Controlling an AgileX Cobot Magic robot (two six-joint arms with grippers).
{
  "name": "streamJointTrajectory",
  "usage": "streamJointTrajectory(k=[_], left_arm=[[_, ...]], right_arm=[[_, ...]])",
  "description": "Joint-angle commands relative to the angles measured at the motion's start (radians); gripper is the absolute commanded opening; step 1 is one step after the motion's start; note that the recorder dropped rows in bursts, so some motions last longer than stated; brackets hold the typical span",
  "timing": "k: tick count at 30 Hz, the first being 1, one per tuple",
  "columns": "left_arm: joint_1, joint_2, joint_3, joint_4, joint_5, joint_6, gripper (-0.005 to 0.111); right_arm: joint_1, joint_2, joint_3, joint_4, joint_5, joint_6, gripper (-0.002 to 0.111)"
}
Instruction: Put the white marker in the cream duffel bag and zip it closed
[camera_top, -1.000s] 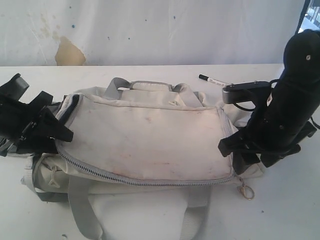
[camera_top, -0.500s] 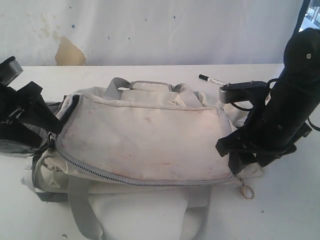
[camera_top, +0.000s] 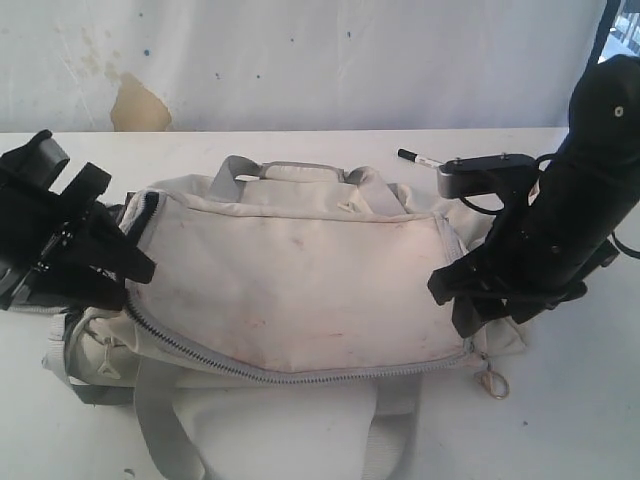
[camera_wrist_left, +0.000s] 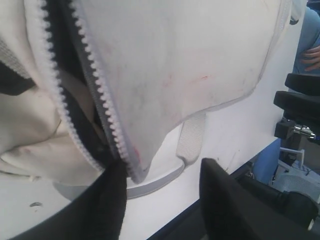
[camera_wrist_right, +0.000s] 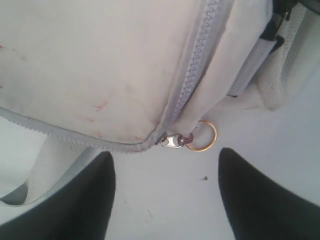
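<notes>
Two pincers flanked the cream duffel bag (camera_top: 290, 425), and neither held anything. At the bag's nine o'clock end the left gripper (camera_top: 140, 287) had come back against the fabric after lifting away half a second earlier. Its jaws stood apart. In the left wrist view the corner of the top flap (camera_top: 300, 260), edged with zipper teeth (camera_wrist_left: 107, 115), lay just against one finger without being clamped. Beside those teeth a slit showed the dark lining (camera_wrist_left: 65, 60) — the mouth was open at that end, though only narrowly. The flap's nine o'clock corner had shifted a little since a second before, but the flap itself lay flat over the bag.

The white marker (camera_top: 425, 160) had not moved. It lay on the table (camera_top: 560, 420) at about one o'clock from the bag's centre, behind the bag and apart from both grippers.

At the three o'clock end the right gripper (camera_top: 448, 308) had barely shifted. Its jaws gaped wide, and in the right wrist view the zipper pull (camera_wrist_right: 171, 141) and its gold ring (camera_wrist_right: 202, 136) lay untouched just ahead of the fingers.

The change looked like a fresh approach to the flap rather than progress on the marker — the first step was not yet done. The opening probably needed lifting wider before the marker could go in. With the pull parked at the three o'clock end, closing would likely mean drawing it toward nine o'clock.
</notes>
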Motion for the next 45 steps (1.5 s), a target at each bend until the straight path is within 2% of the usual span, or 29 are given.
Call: streamJointTrajectory(k=[1,10,18,25,28,34,36,37,40,45], left_arm=[[-0.004,0.001,0.004,0.012,0.004,-0.006,0.049],[-0.004,0.037,0.004,0.046,-0.075,-0.051,0.05],[-0.004,0.053,0.004,0.055,-0.071,-0.093,0.05],[-0.004,0.057,0.004,0.022,-0.179,-0.117,0.049],[-0.004,0.082,0.004,-0.012,-0.149,-0.112,0.043],[-0.004,0.102,0.004,-0.061,-0.106,-0.105,0.041],[-0.004,0.102,0.004,-0.063,-0.123,-0.105,0.034],[-0.004,0.102,0.004,-0.063,-0.125,-0.105,0.023],[-0.004,0.102,0.004,-0.096,-0.124,-0.076,0.002],[-0.002,0.102,-0.001,-0.366,-0.034,0.029,0.0]], right_arm=[[-0.011,-0.008,0.0,0.0,-0.006,-0.008,0.057],[-0.011,-0.008,0.0,0.0,-0.006,-0.008,0.057],[-0.011,-0.008,0.0,0.0,-0.006,-0.008,0.057],[-0.011,-0.008,0.0,0.0,-0.006,-0.008,0.057],[-0.011,-0.008,0.0,0.0,-0.015,-0.008,0.057],[-0.011,-0.008,0.0,0.0,-0.033,-0.008,0.057],[-0.011,-0.008,0.0,0.0,-0.038,-0.008,0.057],[-0.011,-0.008,0.0,0.0,-0.038,-0.008,0.057],[-0.011,-0.008,0.0,0.0,-0.038,-0.008,0.057],[-0.011,-0.008,0.0,0.0,-0.037,-0.002,0.054]])
